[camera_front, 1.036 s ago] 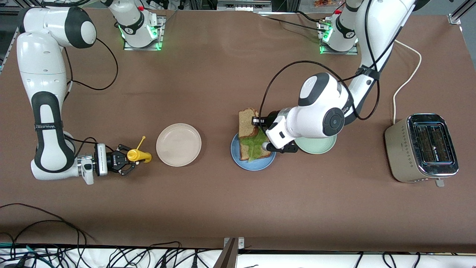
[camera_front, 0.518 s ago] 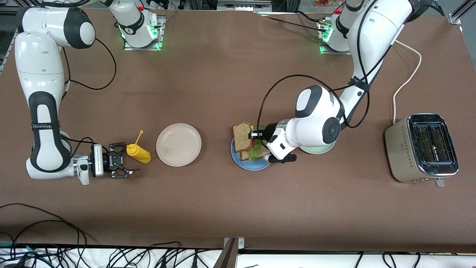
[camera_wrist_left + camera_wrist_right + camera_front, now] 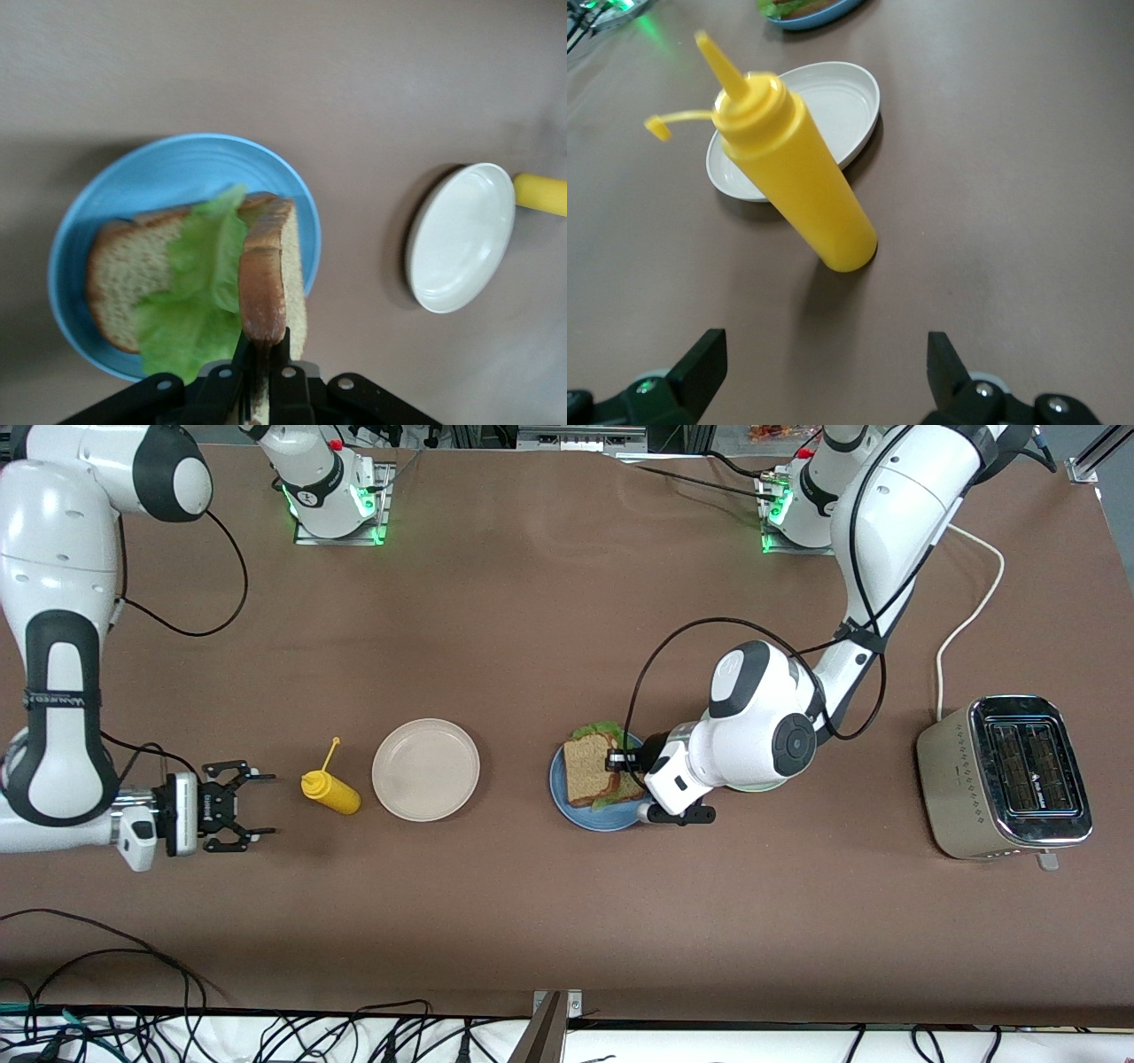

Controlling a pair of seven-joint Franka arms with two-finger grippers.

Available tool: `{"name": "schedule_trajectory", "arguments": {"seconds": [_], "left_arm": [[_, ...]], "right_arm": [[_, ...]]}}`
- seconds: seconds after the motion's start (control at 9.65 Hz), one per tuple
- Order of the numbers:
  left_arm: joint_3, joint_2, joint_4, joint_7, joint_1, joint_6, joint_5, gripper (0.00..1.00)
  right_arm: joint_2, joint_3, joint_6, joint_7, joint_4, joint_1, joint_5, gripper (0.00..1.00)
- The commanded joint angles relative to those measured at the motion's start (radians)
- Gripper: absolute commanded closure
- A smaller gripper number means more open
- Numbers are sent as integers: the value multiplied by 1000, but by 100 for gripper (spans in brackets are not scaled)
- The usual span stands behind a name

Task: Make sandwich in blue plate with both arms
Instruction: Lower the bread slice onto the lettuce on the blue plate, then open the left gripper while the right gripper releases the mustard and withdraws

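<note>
A toaster [image 3: 1005, 775] is seen at the left arm's end of the table. A bread slice [image 3: 263, 282] is pinched upright by the left gripper [image 3: 262, 359] over lettuce [image 3: 199, 297] & a second slice [image 3: 120, 270] on the blue plate [image 3: 560, 797]. The right gripper [image 3: 232, 818] is spread wide, holding nothing, near a mustard bottle [image 3: 331, 792] beside a beige plate [image 3: 425, 769].

Round blue plate [image 3: 562, 802] sits mid-table, holding a bottom bread slice [image 3: 120, 274] with ruffled lettuce leaf [image 3: 199, 301] on it; top bread slice [image 3: 590, 769] over both. Pale green plate [image 3: 753, 786] just beside it toward left arm's end, metal toaster [image 3: 1005, 777] farther that way. Beige round plate [image 3: 426, 770] toward right arm's end, yellow squeeze bottle [image 3: 330, 791] beside it.
</note>
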Motion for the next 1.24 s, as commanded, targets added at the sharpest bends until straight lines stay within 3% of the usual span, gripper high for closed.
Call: {"name": "schedule_trajectory", "arguments": {"seconds": [0.0, 0.1, 0.21, 0.31, 0.41, 0.62, 0.93, 1.14], "left_arm": [[4, 35, 24, 25, 5, 0, 35, 100], [6, 35, 24, 23, 5, 0, 35, 94], [9, 35, 24, 20, 7, -2, 35, 77], [20, 29, 24, 18, 7, -8, 36, 45], [27, 26, 22, 20, 5, -10, 71, 0], [20, 5, 28, -97, -4, -16, 292, 0], [21, -21, 31, -110, -6, -45, 340, 0], [20, -89, 27, -112, -3, -149, 497, 0]], "right_arm": [[-157, -17, -9, 300, -53, 45, -168, 0], [-215, -18, -9, 441, -85, 62, -216, 0], [-269, -18, -9, 612, -107, 83, -280, 0], [-327, -17, -9, 784, -132, 104, -325, 0], [-383, -17, -9, 936, -161, 126, -364, 0], [-476, -17, -9, 1174, -211, 164, -407, 0], [-607, -11, 3, 1460, -274, 224, -505, 0], [-725, -8, 0, 1639, -338, 255, -566, 0]]}}
